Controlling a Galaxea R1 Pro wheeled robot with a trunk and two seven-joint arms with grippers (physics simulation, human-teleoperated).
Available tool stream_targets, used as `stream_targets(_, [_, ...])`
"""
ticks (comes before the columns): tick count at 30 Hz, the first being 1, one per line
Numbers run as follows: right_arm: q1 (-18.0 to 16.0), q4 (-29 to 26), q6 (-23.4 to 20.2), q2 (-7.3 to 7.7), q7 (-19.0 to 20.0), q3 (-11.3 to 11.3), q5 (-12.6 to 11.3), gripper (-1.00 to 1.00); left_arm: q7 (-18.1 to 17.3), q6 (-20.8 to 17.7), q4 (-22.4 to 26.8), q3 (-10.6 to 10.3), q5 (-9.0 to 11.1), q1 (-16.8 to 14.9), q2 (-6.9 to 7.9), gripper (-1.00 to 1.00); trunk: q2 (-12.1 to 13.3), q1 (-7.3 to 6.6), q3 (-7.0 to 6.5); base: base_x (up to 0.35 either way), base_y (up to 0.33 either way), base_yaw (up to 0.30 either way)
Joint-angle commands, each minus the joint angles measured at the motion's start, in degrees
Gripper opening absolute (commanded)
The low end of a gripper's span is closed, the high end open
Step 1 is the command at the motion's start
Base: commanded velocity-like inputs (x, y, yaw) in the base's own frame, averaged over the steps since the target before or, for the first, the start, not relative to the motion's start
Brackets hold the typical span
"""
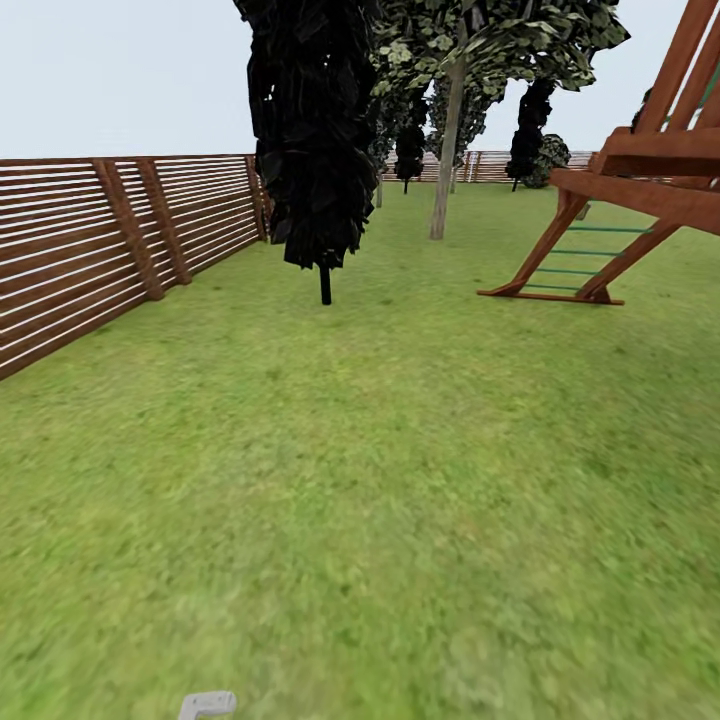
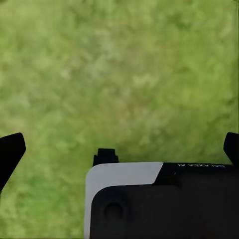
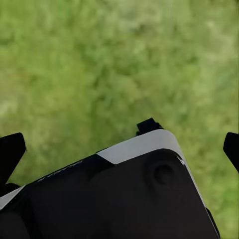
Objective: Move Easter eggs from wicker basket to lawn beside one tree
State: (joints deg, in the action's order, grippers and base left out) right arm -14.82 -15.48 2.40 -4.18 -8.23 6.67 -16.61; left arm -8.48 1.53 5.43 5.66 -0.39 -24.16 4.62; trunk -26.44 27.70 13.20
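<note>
Lawn (image 1: pixel 380 480) is being crossed with neither eggs nor wicker basket in sight, so a search is probably under way. Both the left gripper (image 2: pixel 119 149) and right gripper (image 3: pixel 119 144) are being held spread wide and empty over grass, presumably readied for picking. The grey-trunked tree (image 1: pixel 447 150) is being faced, beyond a dark cypress (image 1: pixel 315 130).

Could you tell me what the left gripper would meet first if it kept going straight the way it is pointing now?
Most likely the lawn itself: the left gripper looks along its wide-apart fingers at bare grass, with nothing between. How far off the grass lies is unclear.
</note>
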Motion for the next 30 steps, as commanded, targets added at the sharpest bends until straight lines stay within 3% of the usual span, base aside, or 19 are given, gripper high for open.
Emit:
stream_targets(1, [0.0,0.0,0.2,-0.04,0.0,0.2,-0.4,1.0,-0.3,0.1,-0.1,0.4,0.0,-0.1,-0.01,1.0,-0.1,0.06,0.09,0.33,0.0,0.0])
stream_targets(30, [-0.1,-0.1,0.2,0.04,-0.2,0.0,0.5,1.0,-0.2,0.1,-0.1,0.3,-0.1,-0.1,-0.32,1.0,-0.1,0.06,0.09,0.315,0.0,0.0])
